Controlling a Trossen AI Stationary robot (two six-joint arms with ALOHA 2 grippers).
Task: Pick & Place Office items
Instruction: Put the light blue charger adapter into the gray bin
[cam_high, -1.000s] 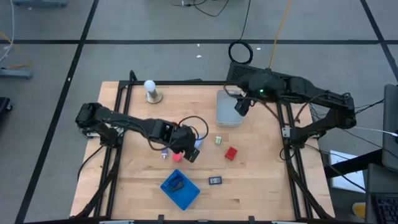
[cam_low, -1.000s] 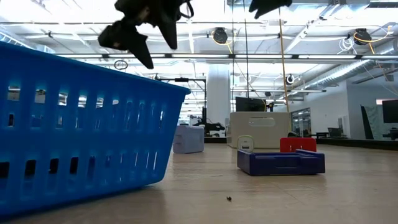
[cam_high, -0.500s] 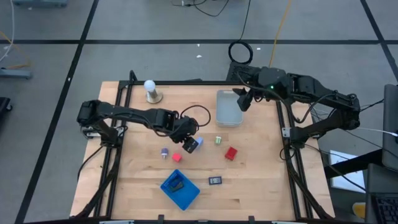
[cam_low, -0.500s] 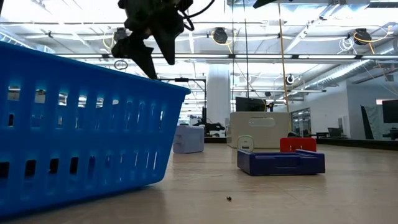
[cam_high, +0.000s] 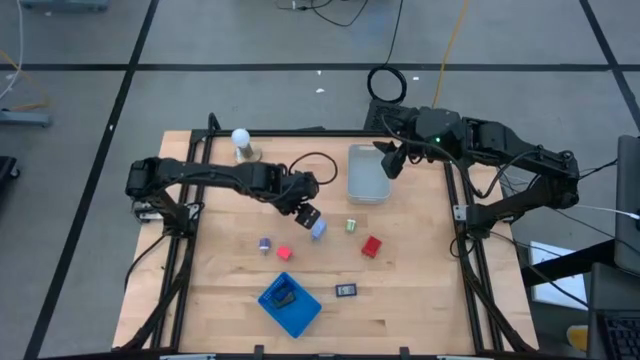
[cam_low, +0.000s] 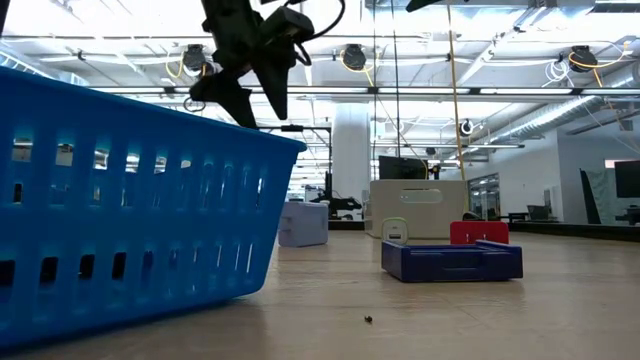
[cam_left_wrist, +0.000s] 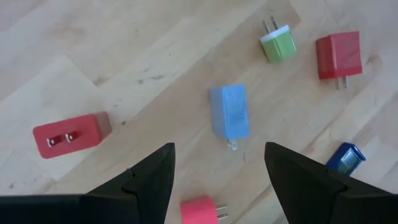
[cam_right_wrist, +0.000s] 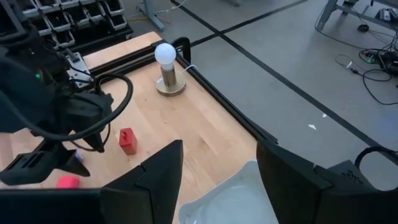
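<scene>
The left gripper (cam_left_wrist: 217, 163) hovers with fingers spread and empty over the pale blue plug adapter (cam_left_wrist: 229, 114) lying on the bench (cam_high: 420, 280). Its smooth sides may slip or skid if the fingers close off-centre. The right gripper (cam_right_wrist: 217, 163), partly open, waits over the clear bin (cam_high: 367, 172).

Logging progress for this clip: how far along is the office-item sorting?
Early. Done: one dark item lies in the blue tray. In hand: nothing; the left gripper hangs open above the pale blue plug, the right gripper open by the clear bin. Left: that plug plus the green plug, purple piece, three red pieces and black piece on the table.
</scene>
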